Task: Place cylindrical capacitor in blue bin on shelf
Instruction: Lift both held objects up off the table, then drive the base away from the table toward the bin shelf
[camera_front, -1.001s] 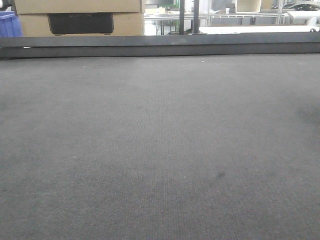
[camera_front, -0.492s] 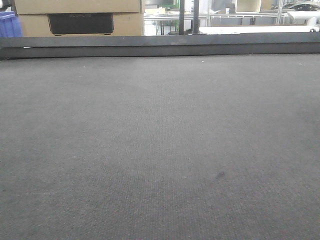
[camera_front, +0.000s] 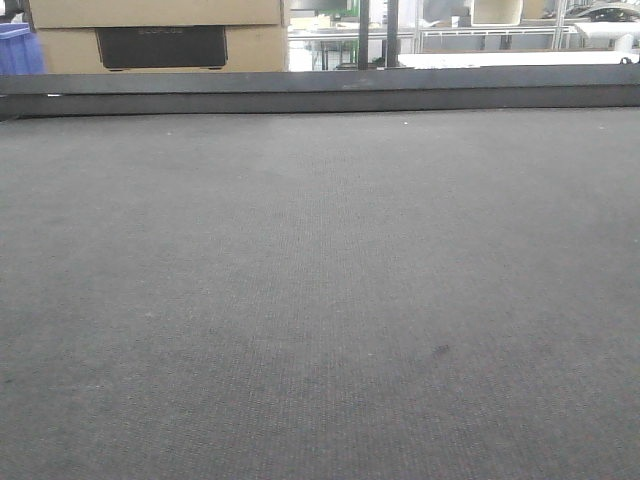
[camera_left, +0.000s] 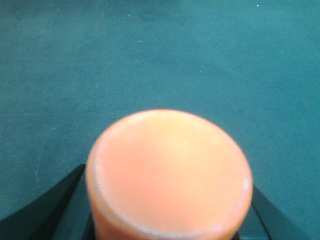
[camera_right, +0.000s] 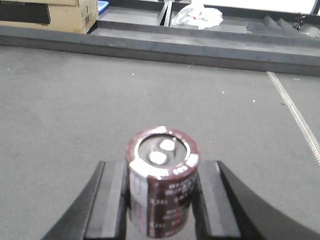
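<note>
Pinches in the right gripper (camera_right: 161, 202) the stubby dark-brown cylindrical capacitor (camera_right: 162, 185), upright, jaws closed to its width. Grips with the left gripper (camera_left: 167, 220) a peach-orange round-topped cylinder (camera_left: 169, 175). Could slip or tilt on that smooth sleeve if swung fast. Leaves bare grey felt table (camera_right: 60, 110) all round, bounded ahead by a raised dark rail (camera_right: 200, 50); shows no shelf.
</note>
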